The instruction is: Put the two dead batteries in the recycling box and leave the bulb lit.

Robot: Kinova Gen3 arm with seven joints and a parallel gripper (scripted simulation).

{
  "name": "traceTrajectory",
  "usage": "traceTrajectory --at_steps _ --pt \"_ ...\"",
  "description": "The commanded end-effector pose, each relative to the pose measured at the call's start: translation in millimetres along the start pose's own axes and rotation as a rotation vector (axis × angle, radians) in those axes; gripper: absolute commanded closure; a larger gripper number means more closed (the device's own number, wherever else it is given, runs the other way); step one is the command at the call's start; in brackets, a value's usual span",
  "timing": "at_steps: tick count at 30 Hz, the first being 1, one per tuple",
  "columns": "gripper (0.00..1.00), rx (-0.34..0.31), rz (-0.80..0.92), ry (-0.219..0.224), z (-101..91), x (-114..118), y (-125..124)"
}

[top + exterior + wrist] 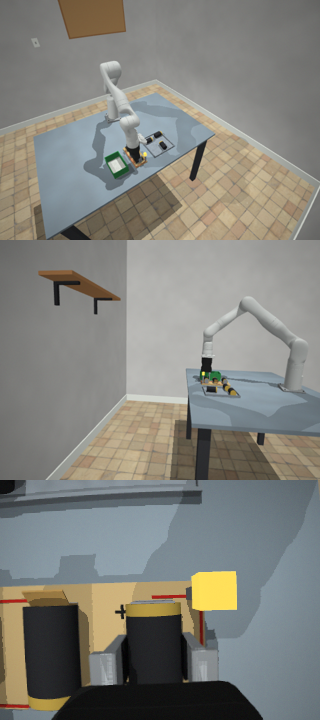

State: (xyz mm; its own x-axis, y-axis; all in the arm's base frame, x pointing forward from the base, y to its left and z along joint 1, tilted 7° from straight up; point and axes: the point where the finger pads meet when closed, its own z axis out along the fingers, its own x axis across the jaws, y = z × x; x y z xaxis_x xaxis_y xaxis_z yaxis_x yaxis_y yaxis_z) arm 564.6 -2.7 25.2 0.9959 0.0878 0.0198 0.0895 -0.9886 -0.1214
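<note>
My gripper (pixel 154 649) is shut on a black battery with a yellow end (pixel 152 642), down in the end slot of the wooden battery holder (pixel 95 645) by the plus mark. The bulb (pixel 215 590) beside that slot glows bright yellow. A second battery (pixel 51 655) lies in the neighbouring slot. In the top view the gripper (pixel 134 154) stands over the holder (pixel 131 158), with the green recycling box (pixel 116 164) just to its left. Three more batteries lie in the tray (pixel 158 142): one (pixel 157 134), one (pixel 162 145) and one (pixel 149 140). The box inside looks white.
The holder sits between the box and the shallow grey tray, near the table's front edge (pixel 144 178). In the exterior view the holder and tray (pixel 219 387) are at the table's left edge. A wall shelf (pixel 78 285) hangs far off.
</note>
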Motion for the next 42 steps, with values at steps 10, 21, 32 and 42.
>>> traceTrajectory --at_steps 10,21,32,42 --pt "0.1 -0.001 0.0 0.002 -1.0 0 1" --pt "0.1 -0.001 0.0 0.002 -1.0 0 1" --pt "0.1 -0.001 0.0 0.002 -4.9 0 1" --pt "0.1 -0.001 0.0 0.002 -36.8 0 1"
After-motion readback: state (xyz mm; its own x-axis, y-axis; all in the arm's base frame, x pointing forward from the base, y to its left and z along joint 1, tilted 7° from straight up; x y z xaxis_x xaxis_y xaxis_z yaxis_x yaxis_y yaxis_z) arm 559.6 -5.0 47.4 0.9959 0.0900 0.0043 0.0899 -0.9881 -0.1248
